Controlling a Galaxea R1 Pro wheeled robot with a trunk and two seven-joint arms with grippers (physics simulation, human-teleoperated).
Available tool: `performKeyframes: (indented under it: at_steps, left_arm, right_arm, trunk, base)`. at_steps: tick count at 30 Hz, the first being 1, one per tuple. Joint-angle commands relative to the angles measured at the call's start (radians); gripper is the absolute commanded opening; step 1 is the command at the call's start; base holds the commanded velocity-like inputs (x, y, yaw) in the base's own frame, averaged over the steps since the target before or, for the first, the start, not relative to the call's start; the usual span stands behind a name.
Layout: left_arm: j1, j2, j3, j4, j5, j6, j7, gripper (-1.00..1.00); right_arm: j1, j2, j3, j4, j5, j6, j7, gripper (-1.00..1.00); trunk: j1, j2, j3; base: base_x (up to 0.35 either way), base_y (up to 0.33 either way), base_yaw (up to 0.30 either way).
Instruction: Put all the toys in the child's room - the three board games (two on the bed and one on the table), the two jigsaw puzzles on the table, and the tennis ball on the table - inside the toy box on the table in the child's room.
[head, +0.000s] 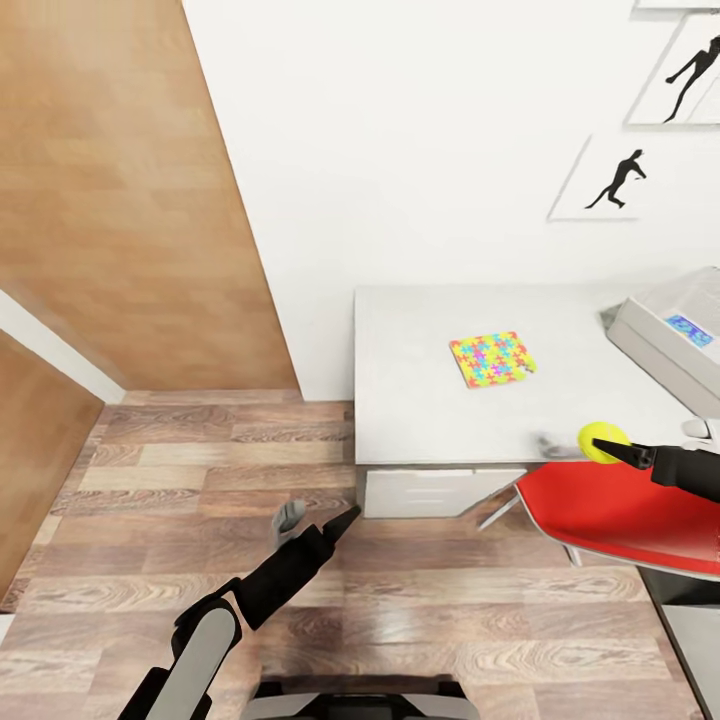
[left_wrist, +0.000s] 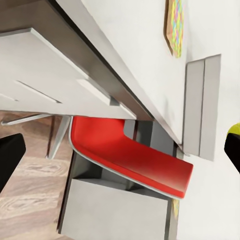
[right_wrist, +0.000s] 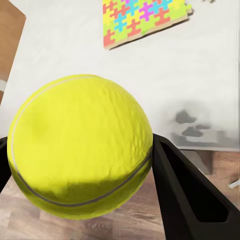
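Over the table's (head: 420, 340) near edge, the right hand (head: 612, 448) grips the tennis ball (head: 603, 442); carry it level, right, to the toy box (head: 660, 340).

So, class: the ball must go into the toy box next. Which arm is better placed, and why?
The right. Its gripper is shut on the ball, above the table edge, with the toy box close by. The left gripper hangs open over the floor, farther away.

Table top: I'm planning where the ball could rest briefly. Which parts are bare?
The table is bare from its left edge to the jigsaw puzzle, and in front of the puzzle. It is crowded at the right, where the toy box sits and the right gripper holds the tennis ball.
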Motion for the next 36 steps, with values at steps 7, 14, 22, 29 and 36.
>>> performKeyframes:
  at_steps: [7,14,22,29,36]
  left_arm:
    - [0.000,-0.001,0.001,-0.001,0.006,0.003,-0.003,1.00]
    - [0.000,-0.002,0.001,-0.001,0.007,0.003,-0.004,1.00]
    - [-0.002,-0.001,0.002,-0.002,0.006,0.011,0.001,1.00]
    - [-0.002,0.000,0.003,-0.002,0.008,0.017,-0.007,1.00]
    - [-0.002,0.000,0.003,-0.003,0.008,0.015,-0.014,1.00]
  right_arm:
    - [-0.001,-0.002,-0.008,-0.001,0.010,0.013,0.013,-1.00]
    - [-0.001,-0.003,-0.010,-0.001,0.009,0.013,0.014,-1.00]
    - [-0.001,-0.012,-0.049,-0.001,0.009,0.014,0.035,-1.00]
    - [-0.001,-0.029,-0.086,-0.001,0.009,0.013,0.126,-1.00]
    - [-0.001,-0.040,-0.112,-0.001,0.009,0.014,0.135,-1.00]
  trunk:
    - [0.001,-0.002,0.010]
    - [0.001,-0.002,0.021]
    - [0.001,-0.002,0.035]
    - [0.001,-0.002,0.046]
    - [0.001,-0.002,0.057]
  base:
    - [0.000,0.000,-0.078]
    - [0.000,0.000,-0.078]
    - [0.000,0.000,-0.078]
    - [0.000,0.000,-0.090]
    - [0.000,0.000,-0.104]
